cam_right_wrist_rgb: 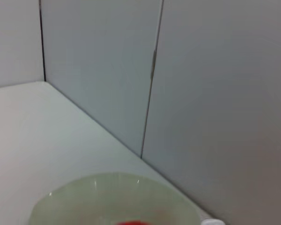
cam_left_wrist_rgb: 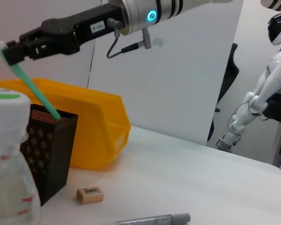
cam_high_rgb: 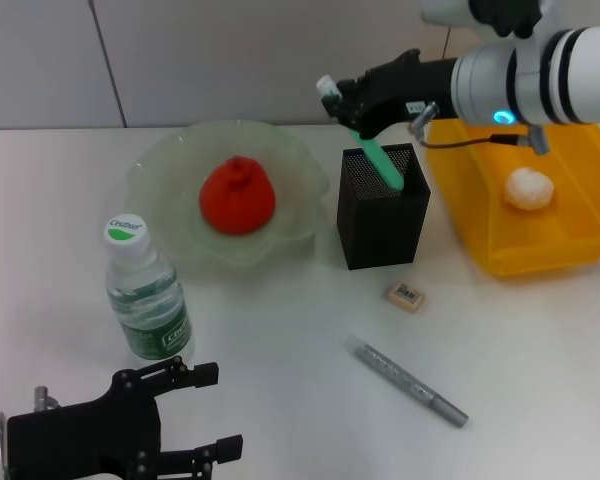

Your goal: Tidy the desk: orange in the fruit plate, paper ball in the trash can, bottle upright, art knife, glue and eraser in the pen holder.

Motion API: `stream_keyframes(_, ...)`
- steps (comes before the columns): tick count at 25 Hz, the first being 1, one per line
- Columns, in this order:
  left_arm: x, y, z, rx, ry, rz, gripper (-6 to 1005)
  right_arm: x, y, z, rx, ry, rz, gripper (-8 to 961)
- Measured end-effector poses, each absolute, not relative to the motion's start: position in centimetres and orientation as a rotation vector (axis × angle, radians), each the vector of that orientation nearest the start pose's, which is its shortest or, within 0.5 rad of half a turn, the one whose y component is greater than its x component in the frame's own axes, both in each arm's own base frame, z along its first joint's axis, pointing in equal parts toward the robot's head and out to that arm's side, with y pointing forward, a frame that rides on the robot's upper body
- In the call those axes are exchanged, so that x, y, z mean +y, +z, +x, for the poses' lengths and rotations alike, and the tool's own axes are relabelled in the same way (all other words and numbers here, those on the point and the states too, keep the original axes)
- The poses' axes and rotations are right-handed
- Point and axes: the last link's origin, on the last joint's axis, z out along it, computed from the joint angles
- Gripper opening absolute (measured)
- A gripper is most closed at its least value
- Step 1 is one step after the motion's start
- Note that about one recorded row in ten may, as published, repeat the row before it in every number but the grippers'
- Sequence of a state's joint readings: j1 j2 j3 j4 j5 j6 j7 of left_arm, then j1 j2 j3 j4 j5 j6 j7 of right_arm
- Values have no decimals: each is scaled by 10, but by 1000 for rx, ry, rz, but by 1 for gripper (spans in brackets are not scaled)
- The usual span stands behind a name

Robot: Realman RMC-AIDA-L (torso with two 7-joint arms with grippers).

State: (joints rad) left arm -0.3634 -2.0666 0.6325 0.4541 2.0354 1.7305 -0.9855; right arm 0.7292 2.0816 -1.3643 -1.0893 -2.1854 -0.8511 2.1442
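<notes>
Head view: right gripper sits above the far-left corner of the pen holder, fingers closed on the top end of a green stick with a white cap, probably the glue. Stick is tilted, lower end already inside the holder's mouth, leaning toward its right wall. Fruit plate just left of the holder, narrow gap between them; orange sits in the plate. Trash can just right of the holder, close but apart, running to the table's right edge; paper ball lies inside it. Bottle stands upright near-left, cap up, just near of the plate rim. Eraser lies on the table just near of the holder's right corner. Grey-silver pen-shaped tool, likely the art knife, lies diagonally nearer still, well apart from the eraser. Open table between bottle and knife, and to the near right. Left gripper is parked at the near-left edge, fingers spread, holding nothing.

Left wrist view: bottle fills the near side; holder, eraser and knife line up beyond, yellow bin behind the holder. Right gripper pinches the stick's top above the holder; stick slants down into the mesh cup.

Right wrist view: only the far wall, the table corner, the far rim of the plate with a sliver of orange, and a white cap tip at the bottom edge. Own fingers not in shot.
</notes>
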Motion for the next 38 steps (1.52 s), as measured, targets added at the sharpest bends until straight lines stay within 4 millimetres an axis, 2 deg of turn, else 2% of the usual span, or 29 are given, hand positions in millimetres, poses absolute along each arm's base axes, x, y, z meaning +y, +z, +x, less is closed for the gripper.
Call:
stream_keyframes(4,242,-23,-306,-487,-858,-2784,864,444,-22,120,459,214,-2483,290)
stream_keyframes(8,242,-23,-306,-488,-858,-2783,864,444,-22,126,483,217,-2465,299)
stream_keyframes(15,242,-23,-306,-488,-860,-2780,864,436,-15,125,482,229,-2479,315)
stream_keyframes(20,242,-22,-305,-489,-865,-2780,864,422,-4,118,489,204,-2525,420)
stream_keyframes(22,242,-22,-305,-488,-867,-2780,864,414,2,114,488,140,-2546,422)
stream_keyframes(23,242,-22,-305,-488,-867,-2780,864,406,6,113,493,47,-2570,423)
stream_keyframes(24,242,-22,-305,-488,-868,-2781,864,406,6,113,493,47,-2570,424)
stream_keyframes(27,242,-22,-304,-486,-870,-2781,864,393,8,109,514,-129,-2621,427)
stream_keyframes(28,242,-22,-304,-486,-870,-2781,864,384,6,108,559,-235,-2667,429)
stream_keyframes(32,242,-23,-304,-486,-872,-2782,864,373,0,111,628,-340,-2732,433)
stream_keyframes(36,243,-23,-303,-480,-872,-2787,864,366,-14,117,701,-417,-2775,437)
stream_keyframes(38,243,-23,-303,-479,-871,-2789,864,364,-25,120,725,-468,-2784,580)
